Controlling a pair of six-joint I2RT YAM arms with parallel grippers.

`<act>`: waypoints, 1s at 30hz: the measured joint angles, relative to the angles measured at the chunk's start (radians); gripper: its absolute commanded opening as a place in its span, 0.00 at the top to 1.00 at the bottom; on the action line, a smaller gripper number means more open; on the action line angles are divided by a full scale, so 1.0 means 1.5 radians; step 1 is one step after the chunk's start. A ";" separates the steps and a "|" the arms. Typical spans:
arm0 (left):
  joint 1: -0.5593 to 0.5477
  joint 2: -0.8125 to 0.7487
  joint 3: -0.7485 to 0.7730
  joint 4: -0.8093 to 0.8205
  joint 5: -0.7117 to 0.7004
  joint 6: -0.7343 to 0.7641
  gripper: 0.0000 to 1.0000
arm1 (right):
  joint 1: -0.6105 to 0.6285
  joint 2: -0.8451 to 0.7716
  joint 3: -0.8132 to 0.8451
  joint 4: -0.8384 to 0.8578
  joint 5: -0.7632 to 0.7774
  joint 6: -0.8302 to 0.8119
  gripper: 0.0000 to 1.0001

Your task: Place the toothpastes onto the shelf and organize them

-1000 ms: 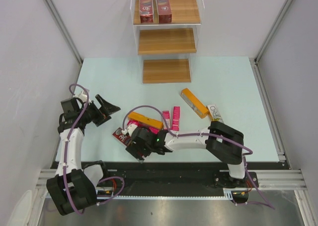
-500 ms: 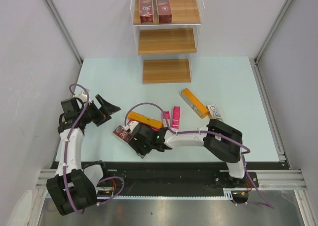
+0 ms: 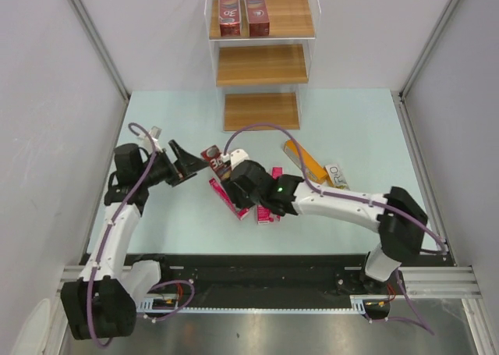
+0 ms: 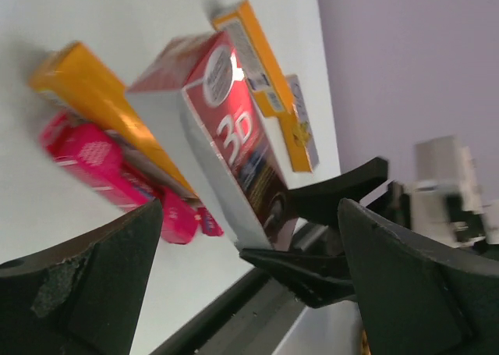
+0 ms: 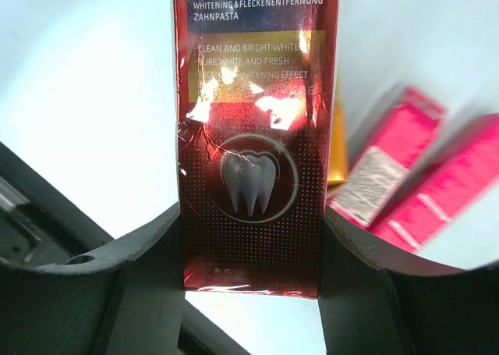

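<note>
At the centre of the overhead view, the right gripper (image 3: pixel 224 166) grasps a dark red carton (image 3: pixel 211 157) marked "3D", carried just beside the left gripper (image 3: pixel 187 166), whose fingers are spread wide with nothing between them. Only this view takes in the shelf (image 3: pixel 308 39) at the top of the frame: two more dark red cartons (image 3: pixel 242 9) lie side by side on its highest board, at the left. It also shows an orange carton (image 3: pixel 304 161) and pink cartons (image 3: pixel 274 182) on the pale table (image 3: pixel 351 121), right of the held box, with one pink carton (image 3: pixel 226 197) below it.

Seen from the right wrist, both black fingers (image 5: pixel 148 269) press the carton's (image 5: pixel 253 136) long sides, and its tooth emblem and small print are readable. Blurred pink cartons (image 5: pixel 405 175) lie to the right.

From the left wrist, the box (image 4: pixel 234 136) stands tilted in mid-frame, clear of the table, its "3D" face turned to the camera. Two orange cartons (image 4: pixel 86 82) and a pink one (image 4: pixel 93 156) lie behind it.
</note>
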 measured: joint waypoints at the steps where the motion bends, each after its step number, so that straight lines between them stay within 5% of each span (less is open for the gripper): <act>1: -0.026 0.003 0.000 0.021 -0.002 -0.018 0.00 | -0.001 -0.023 0.000 -0.005 0.014 0.000 0.52; 9: -0.206 0.074 0.013 0.157 -0.039 -0.111 0.01 | 0.024 -0.137 0.000 -0.035 0.092 0.000 0.52; 18: -0.292 0.128 0.036 0.248 -0.079 -0.162 0.36 | 0.053 -0.148 0.000 -0.055 0.117 0.008 0.49; 21: -0.292 0.128 0.036 0.253 -0.090 -0.175 0.53 | 0.054 -0.151 0.000 -0.054 0.118 0.014 0.44; 30: -0.288 0.124 0.049 0.248 -0.094 -0.169 0.55 | 0.050 -0.156 -0.001 -0.050 0.102 0.021 0.10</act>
